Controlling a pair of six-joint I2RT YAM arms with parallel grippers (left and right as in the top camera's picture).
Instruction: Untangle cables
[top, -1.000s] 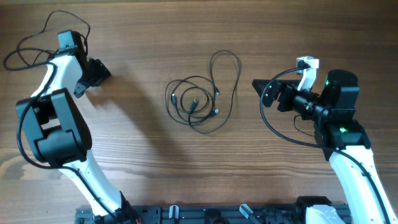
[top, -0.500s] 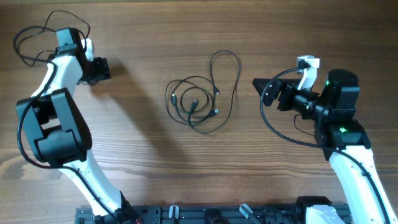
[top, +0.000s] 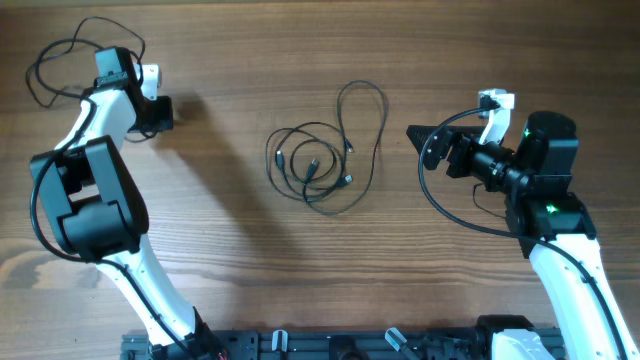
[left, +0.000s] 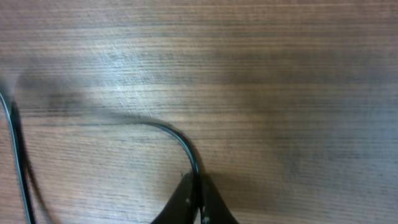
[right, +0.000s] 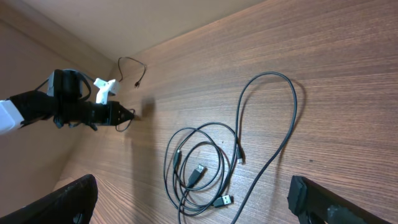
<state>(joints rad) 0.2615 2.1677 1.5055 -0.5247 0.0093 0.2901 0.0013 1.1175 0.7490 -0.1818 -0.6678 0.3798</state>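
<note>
A tangle of thin black cables with small plug ends lies mid-table, one long loop reaching toward the far edge; the same tangle shows in the right wrist view. Another thin black cable lies looped at the far left corner. My left gripper is beside that loop and shut on a strand of this cable, which curves away from the closed fingertips. My right gripper hovers to the right of the tangle, open wide and empty, its fingers framing the tangle.
The wooden table runs under everything. A thicker black cord hangs off the right arm. A dark rail lines the near edge. A second strand crosses the left wrist view's left side.
My left gripper has gone from open to shut on the far-left cable and turned. The left arm's own cord has shifted right and up. The right arm and the tangle have not moved.
</note>
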